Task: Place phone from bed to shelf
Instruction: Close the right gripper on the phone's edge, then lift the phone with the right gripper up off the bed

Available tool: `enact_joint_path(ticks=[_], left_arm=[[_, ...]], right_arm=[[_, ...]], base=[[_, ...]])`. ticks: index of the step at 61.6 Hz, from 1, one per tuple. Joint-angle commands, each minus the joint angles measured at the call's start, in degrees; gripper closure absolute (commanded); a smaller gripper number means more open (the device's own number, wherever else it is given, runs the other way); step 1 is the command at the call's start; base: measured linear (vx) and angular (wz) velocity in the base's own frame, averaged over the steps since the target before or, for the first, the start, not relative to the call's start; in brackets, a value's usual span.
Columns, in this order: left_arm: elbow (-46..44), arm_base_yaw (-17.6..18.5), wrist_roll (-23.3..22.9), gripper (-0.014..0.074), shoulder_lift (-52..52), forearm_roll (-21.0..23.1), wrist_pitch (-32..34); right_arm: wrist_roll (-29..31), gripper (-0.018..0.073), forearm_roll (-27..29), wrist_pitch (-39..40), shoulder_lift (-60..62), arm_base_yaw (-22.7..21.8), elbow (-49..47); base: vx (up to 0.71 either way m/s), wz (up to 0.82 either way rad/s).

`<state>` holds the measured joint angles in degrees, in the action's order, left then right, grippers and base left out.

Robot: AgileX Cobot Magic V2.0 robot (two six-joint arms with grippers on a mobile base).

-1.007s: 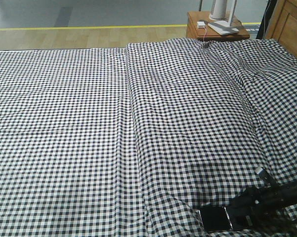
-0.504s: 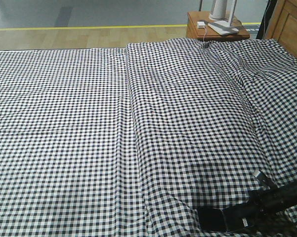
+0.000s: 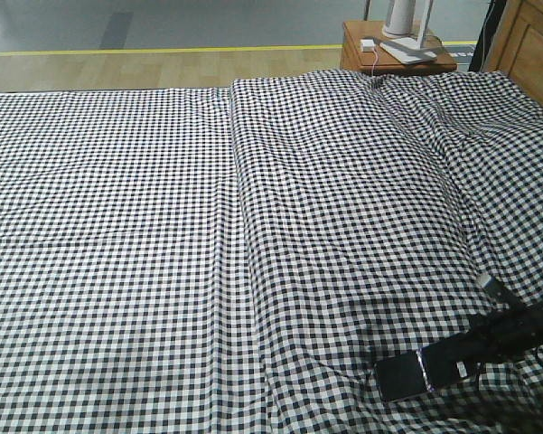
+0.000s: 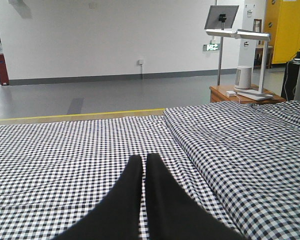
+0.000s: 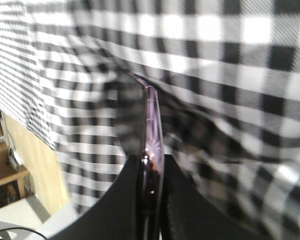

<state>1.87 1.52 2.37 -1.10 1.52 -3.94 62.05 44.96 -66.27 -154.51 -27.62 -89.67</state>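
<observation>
Phone [image 3: 397,378] first: at the lower right of the front view it sits a little higher and further right than a second ago, and it seems to hang just off the bed [image 3: 117,226]. I judge the pick-up is made and the lift is starting. Right gripper [image 3: 438,369] is clamped on the phone's right end. In the right wrist view the slab shows edge-on, pinkish rim toward the camera, pinched between the two black fingers [image 5: 125,200]. That arm reaches in low from the lower right corner, slanting up toward the right edge. Left gripper [image 4: 144,165] hangs idle over the sheet, its fingers pressed together with nothing between them. Far off at the upper right stands the nightstand [image 3: 354,56]. A white shelf shows far off in the left wrist view, so the whole carry is yet to come.
</observation>
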Motion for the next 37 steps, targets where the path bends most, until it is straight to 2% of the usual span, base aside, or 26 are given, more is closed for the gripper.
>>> enact_joint_path(ticks=[1,10,26,37], left_arm=[[-1.38,-0.11,-0.50,0.0595,-0.45,0.60,4.32],[-1.38,-0.11,-0.50,0.0595,-0.45,0.60,4.32],[-1.38,-0.11,-0.50,0.0595,-0.45,0.60,4.32],[-1.38,-0.11,-0.50,0.0595,-0.45,0.60,4.32]], right_arm=[[3.34,0.0563,4.50,-7.63,8.45,0.04,3.00],[6.11,0.0562,7.09,-7.63,14.80,0.04,8.37],[6.08,0.0563,9.36,-7.63,27.80,0.11,12.44],[5.47,0.0562,10.78,-7.63,37.81,2.99,12.51]], base=[[0.00,0.00],[0.00,0.00],[0.00,0.00],[0.00,0.00]])
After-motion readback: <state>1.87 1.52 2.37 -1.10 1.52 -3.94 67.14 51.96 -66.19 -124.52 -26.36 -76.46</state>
